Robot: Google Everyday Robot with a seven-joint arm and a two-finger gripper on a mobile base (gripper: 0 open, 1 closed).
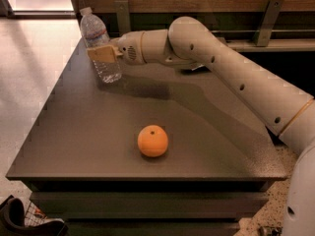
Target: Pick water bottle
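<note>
The water bottle [100, 45] is a clear ribbed bottle with a white cap and a red-and-blue label band. It is upright, slightly tilted, at the far left of the dark table [88, 132]. My gripper [104, 53] reaches in from the right and is shut on the water bottle's middle, with one tan finger [102, 53] across its front. The bottle's base looks just off the tabletop. An orange [152, 140] lies near the table's front, well apart from the gripper.
My white arm [231, 73] stretches over the right half of the table. A wooden wall with metal brackets [268, 14] runs behind the table. Light floor [29, 73] lies to the left. A dark object [15, 218] sits on the floor at bottom left.
</note>
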